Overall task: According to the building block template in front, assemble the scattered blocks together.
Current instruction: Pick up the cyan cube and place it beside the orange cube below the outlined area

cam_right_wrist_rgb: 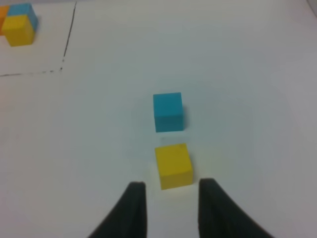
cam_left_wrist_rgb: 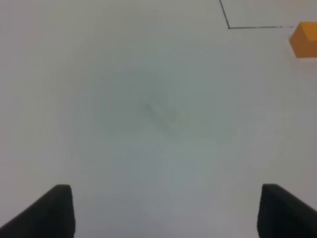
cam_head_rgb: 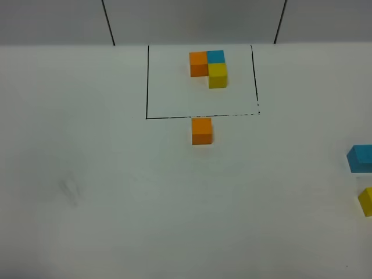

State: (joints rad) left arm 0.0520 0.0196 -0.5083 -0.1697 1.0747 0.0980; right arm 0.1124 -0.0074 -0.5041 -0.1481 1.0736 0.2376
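1. orange cube [cam_head_rgb: 201, 131]: lies loose on the worktop [cam_head_rgb: 116, 203], just outside the near line of the black rectangle [cam_head_rgb: 147, 81].
2. light blue cube [cam_head_rgb: 360, 158] and yellow cube [cam_head_rgb: 366, 201]: near each other (not touching), well to the right.
3. template [cam_head_rgb: 208, 67]: an orange-blue-yellow l inside the rectangle, toward its far side.
4. right tool [cam_right_wrist_rgb: 171, 183]: fingers drawn together, empty, yellow cube just ahead of the tips.
5. left tool [cam_left_wrist_rgb: 166, 187]: fingers spread wide, nothing between them.

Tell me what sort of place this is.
Probably a robot lab test bench: bare white tabletop, a black drawn rectangle framing a three-cube template, and a loose orange cube outside it.
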